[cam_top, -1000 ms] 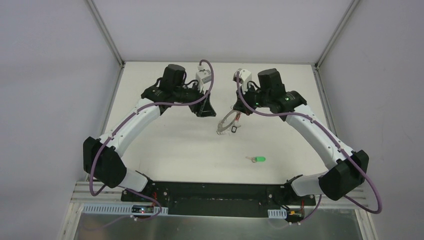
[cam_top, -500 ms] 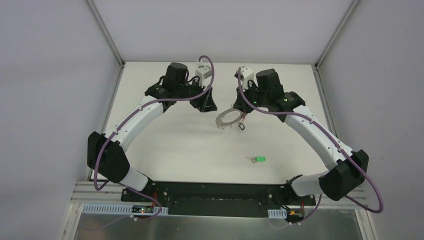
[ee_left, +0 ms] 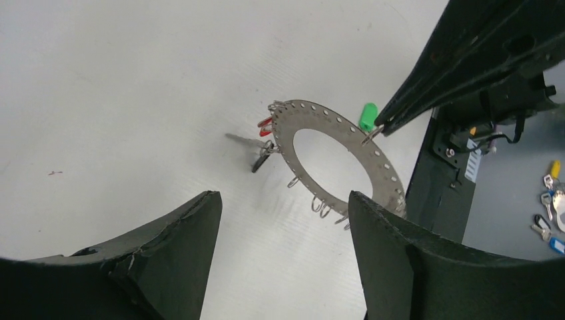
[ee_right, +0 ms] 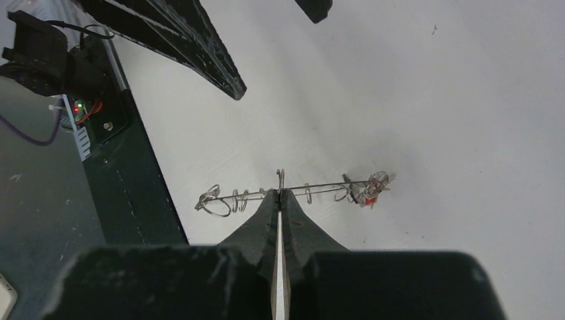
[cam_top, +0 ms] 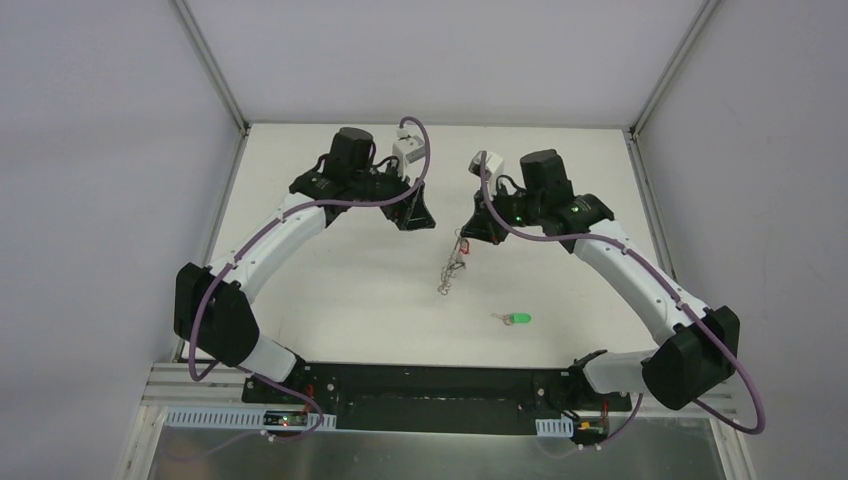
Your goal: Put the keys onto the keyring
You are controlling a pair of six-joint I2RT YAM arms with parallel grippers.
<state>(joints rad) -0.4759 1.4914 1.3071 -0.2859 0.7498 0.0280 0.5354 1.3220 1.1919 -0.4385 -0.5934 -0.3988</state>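
Two tools: my R tool (ee_right: 280, 193) pinches shut on rim of large flat grey metal keyring (ee_left: 313, 115), held edge-on over white bench (cam_top: 330, 285); L tool (ee_left: 280, 200) gapes empty beside it.

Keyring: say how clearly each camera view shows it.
Left wrist: the keyring is face-on, sharp and evenly lit, its rim holes distinct. Right wrist: edge-on, reduced to a thin line at the right gripper, with a faint soft shadow beside it. Top external: small, detail lost.

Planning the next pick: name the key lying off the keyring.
The green-headed key, alone on the table; the red-headed key hangs on the keyring.
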